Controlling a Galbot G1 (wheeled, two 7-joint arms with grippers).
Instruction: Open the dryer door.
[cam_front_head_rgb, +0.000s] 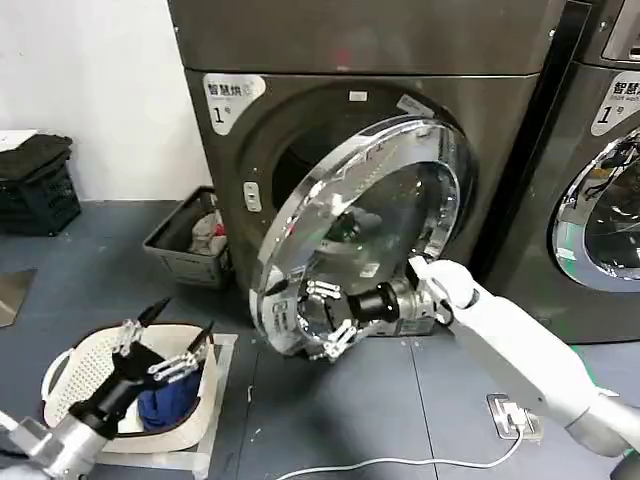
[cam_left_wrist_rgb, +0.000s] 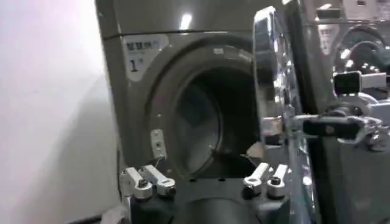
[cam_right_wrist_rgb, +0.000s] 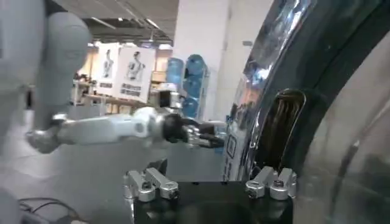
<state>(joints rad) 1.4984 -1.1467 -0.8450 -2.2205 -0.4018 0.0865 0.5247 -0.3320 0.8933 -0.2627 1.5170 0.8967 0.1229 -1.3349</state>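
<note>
The dryer door (cam_front_head_rgb: 370, 220), a chrome ring around dark glass, stands swung partway out from the dark drum opening (cam_front_head_rgb: 300, 160). My right gripper (cam_front_head_rgb: 320, 320) is open at the door's lower rim, fingers spread against the chrome with nothing clamped. In the right wrist view the chrome rim (cam_right_wrist_rgb: 268, 73) runs just beside one finger of that gripper (cam_right_wrist_rgb: 210, 185). My left gripper (cam_front_head_rgb: 183, 318) hangs open and empty low on the left, above a laundry basket. From the left wrist the door (cam_left_wrist_rgb: 274, 91) shows edge-on next to the drum opening (cam_left_wrist_rgb: 207, 128), beyond the left gripper (cam_left_wrist_rgb: 207, 182).
A white laundry basket (cam_front_head_rgb: 60, 380) with blue cloth sits on the floor under the left arm. A grey crate (cam_front_head_rgb: 165, 240) stands against the dryer's left side. The neighbouring machine (cam_front_head_rgb: 600, 200) is close on the right. A white cable (cam_front_head_rgb: 400, 465) lies on the floor.
</note>
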